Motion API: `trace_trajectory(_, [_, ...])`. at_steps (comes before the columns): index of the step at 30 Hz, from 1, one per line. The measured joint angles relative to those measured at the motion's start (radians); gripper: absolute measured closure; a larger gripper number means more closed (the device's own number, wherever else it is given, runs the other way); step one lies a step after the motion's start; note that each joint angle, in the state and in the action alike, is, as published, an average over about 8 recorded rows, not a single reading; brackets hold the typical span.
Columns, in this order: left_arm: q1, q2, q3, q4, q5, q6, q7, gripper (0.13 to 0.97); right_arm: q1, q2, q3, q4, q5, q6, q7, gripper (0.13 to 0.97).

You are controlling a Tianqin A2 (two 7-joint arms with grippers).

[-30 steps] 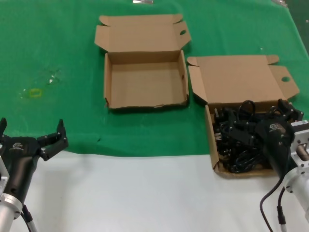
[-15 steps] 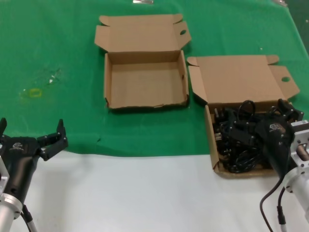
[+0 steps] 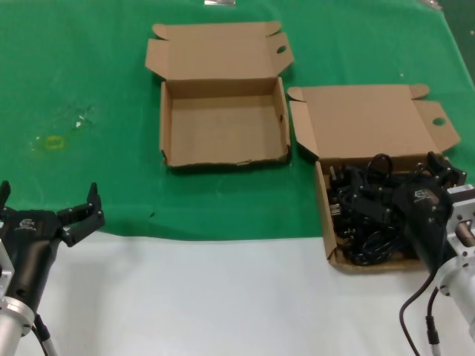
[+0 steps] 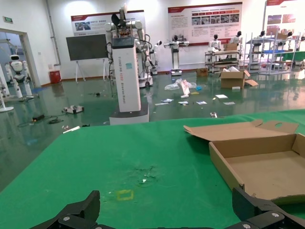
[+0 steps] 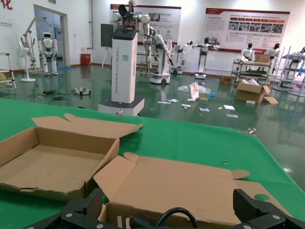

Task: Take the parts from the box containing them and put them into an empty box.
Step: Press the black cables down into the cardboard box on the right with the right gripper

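The looped black rubber power cords (image 3: 365, 219) lie heaped and interlaced in the shallow brown cardboard box on the right (image 3: 324, 215), so the likeliest trouble is a grasp that catches a loop threaded through its neighbours: several cords could then rise together, drag over the low wall, or tip the light box on the green cloth-covered table (image 3: 89, 89). A pinch on a thin strand instead of a moulded plug could also slip. The right gripper (image 3: 404, 185) hangs low over that heap, its black fingers spread wide with nothing between them, one set over the cords and the other near the far right corner by the lid; whether the tips touch the cords cannot be told. The empty brown cardboard box (image 3: 225, 126) sits just beside, to the left and farther back, lid folded open. The left gripper (image 3: 48, 200) waits at the cloth's near edge, well apart, jaws apart and holding nothing.
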State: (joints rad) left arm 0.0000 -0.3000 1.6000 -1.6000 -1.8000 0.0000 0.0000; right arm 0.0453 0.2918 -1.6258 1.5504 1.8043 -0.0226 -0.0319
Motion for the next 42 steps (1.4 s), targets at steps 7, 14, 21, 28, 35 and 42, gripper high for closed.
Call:
trace_trajectory(7, [0.0, 0.0, 0.0, 0.0, 0.0, 0.0, 0.0, 0.133, 0.0, 0.0, 0.0, 0.0, 0.0, 0.0, 0.0, 0.129])
trace_trajectory(14, [0.0, 0.0, 0.0, 0.0, 0.0, 0.0, 0.0, 0.148, 0.0, 0.0, 0.0, 0.0, 0.0, 0.0, 0.0, 0.129])
trace_trajectory(21, [0.0, 0.0, 0.0, 0.0, 0.0, 0.0, 0.0, 0.19, 0.009, 0.006, -0.009, 0.001, 0.006, -0.004, 0.008, 0.129])
trace_trajectory(28, [0.0, 0.0, 0.0, 0.0, 0.0, 0.0, 0.0, 0.303, 0.042, 0.087, -0.094, 0.017, 0.074, 0.048, 0.023, 0.129])
trace_trajectory(35, [0.0, 0.0, 0.0, 0.0, 0.0, 0.0, 0.0, 0.369, 0.12, 0.294, -0.274, 0.071, 0.232, 0.134, 0.006, 0.129])
trace_trajectory(42, [0.0, 0.0, 0.0, 0.0, 0.0, 0.0, 0.0, 0.519, 0.24, 0.523, -0.454, 0.105, 0.325, 0.105, 0.023, 0.129])
